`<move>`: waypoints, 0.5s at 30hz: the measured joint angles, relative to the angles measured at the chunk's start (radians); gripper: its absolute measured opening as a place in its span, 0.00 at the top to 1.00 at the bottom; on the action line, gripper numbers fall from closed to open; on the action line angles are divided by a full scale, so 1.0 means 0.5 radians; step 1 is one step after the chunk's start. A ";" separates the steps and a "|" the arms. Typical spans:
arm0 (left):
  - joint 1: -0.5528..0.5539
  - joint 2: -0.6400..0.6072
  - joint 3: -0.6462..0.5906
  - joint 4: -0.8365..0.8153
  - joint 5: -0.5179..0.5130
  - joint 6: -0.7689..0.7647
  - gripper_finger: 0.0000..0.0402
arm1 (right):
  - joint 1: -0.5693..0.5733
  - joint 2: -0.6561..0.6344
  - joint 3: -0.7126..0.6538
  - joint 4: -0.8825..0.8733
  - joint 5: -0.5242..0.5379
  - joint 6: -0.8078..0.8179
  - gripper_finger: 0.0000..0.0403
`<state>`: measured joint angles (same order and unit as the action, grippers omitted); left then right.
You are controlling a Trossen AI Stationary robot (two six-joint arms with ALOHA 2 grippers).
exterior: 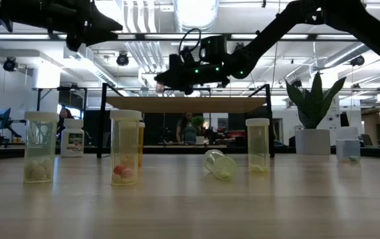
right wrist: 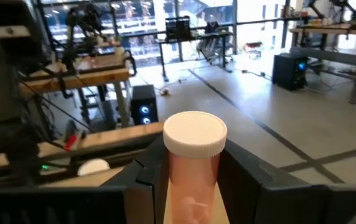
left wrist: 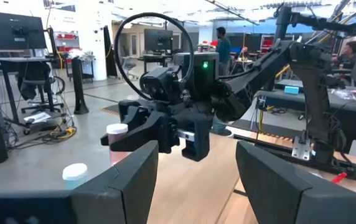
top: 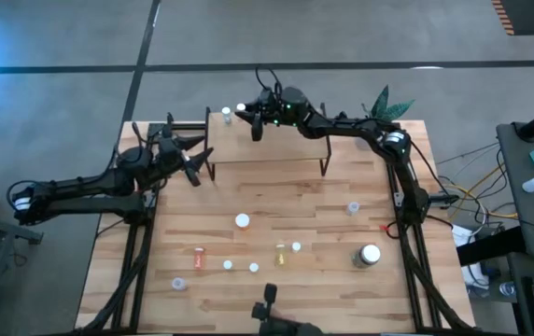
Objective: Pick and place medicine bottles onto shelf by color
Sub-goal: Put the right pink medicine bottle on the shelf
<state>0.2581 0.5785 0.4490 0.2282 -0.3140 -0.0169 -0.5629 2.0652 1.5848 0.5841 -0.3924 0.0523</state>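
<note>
A pink medicine bottle (right wrist: 192, 174) with a white cap stands upright in my right gripper (right wrist: 193, 186), which is shut on it over the far left end of the shelf (top: 276, 142). A second white-capped bottle (top: 227, 114) stands on the shelf's far left corner, just beside it. Several more bottles, such as a white-capped one (top: 242, 221), lie or stand on the table's near half. My left gripper (top: 195, 155) hangs open and empty by the shelf's left end, pointing level at the right gripper. My right gripper pinches the pink bottle's body (right wrist: 172, 177) between its two fingers, below the white cap (right wrist: 195, 132). The fingers reach in level from the table's right side. The bottle stays upright; whether its base rests on the shelf I cannot tell.
A potted green plant (top: 386, 101) stands at the table's far right, behind the right arm. A larger dark bottle with a white cap (top: 370, 254) sits near the right edge. The shelf's black legs (top: 324, 166) stand on the table's far part.
</note>
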 joint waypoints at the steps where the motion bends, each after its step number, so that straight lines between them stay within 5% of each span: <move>1: 0.000 0.005 -0.003 0.000 -0.004 -0.004 0.50 | -0.001 0.008 0.000 -0.003 0.015 -0.009 0.74; 15: 0.000 0.043 -0.030 0.114 -0.015 -0.006 0.50 | -0.014 0.039 0.000 -0.055 0.055 -0.138 0.74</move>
<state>0.2581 0.6000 0.4338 0.2850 -0.3213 -0.0200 -0.5701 2.0847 1.5848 0.5568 -0.3649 -0.0166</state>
